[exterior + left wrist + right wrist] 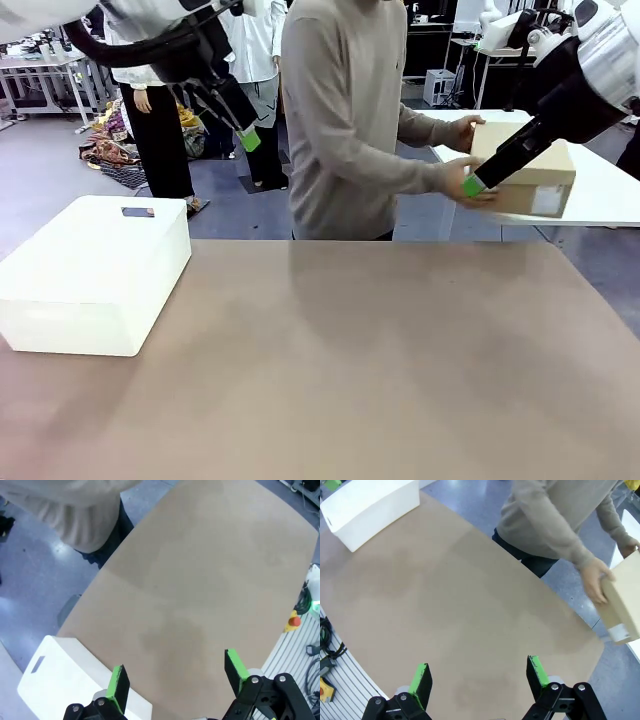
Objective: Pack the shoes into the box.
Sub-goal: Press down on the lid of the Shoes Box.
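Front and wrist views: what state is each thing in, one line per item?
box: closed, held off the table in the person's hands.
white bin: lidded, on the table.
left gripper: fingers open, holding nothing.
right gripper: fingers open, holding nothing.

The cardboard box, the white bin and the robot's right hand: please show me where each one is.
cardboard box [535, 178]: front view, its tan front side.
white bin [95, 262]: front view, its top surface.
right hand [479, 678]: right wrist view, gap between its green fingertips.
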You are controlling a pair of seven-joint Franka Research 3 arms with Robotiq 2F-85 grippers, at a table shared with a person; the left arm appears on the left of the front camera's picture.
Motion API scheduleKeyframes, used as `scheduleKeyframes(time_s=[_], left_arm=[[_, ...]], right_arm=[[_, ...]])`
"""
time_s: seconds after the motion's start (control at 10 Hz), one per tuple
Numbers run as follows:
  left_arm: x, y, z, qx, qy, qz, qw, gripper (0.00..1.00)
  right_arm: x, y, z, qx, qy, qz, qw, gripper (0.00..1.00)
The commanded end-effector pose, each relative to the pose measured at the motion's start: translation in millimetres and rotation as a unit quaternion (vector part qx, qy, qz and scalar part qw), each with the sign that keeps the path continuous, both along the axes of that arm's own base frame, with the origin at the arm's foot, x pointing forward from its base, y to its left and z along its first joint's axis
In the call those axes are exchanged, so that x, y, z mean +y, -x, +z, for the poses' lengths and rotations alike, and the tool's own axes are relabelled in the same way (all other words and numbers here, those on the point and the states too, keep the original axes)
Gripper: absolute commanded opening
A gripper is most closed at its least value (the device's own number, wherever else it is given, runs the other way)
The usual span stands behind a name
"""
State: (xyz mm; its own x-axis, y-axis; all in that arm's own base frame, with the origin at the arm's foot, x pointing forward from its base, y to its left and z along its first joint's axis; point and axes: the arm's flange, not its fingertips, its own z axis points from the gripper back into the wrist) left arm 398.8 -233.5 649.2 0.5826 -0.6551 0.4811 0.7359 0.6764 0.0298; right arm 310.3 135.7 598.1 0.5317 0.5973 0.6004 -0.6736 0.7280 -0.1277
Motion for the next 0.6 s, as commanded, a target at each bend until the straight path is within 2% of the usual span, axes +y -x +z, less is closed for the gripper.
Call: scheduleKeyframes(time_s=[0.0, 0.5], left_arm=[[14.7, 4.6, -12.0, -0.01, 0.017, -0.015, 1.0, 1.0], [5.3, 1.2, -3.1, -0.002, 0.002, 0.0, 1.0, 1.0]], right_arm=[[1.4, -1.4, 4.8, 0.003, 0.006, -0.004, 1.0, 1.0], [1.4, -1.4, 4.8, 0.003, 0.006, -0.004, 1.0, 1.0]])
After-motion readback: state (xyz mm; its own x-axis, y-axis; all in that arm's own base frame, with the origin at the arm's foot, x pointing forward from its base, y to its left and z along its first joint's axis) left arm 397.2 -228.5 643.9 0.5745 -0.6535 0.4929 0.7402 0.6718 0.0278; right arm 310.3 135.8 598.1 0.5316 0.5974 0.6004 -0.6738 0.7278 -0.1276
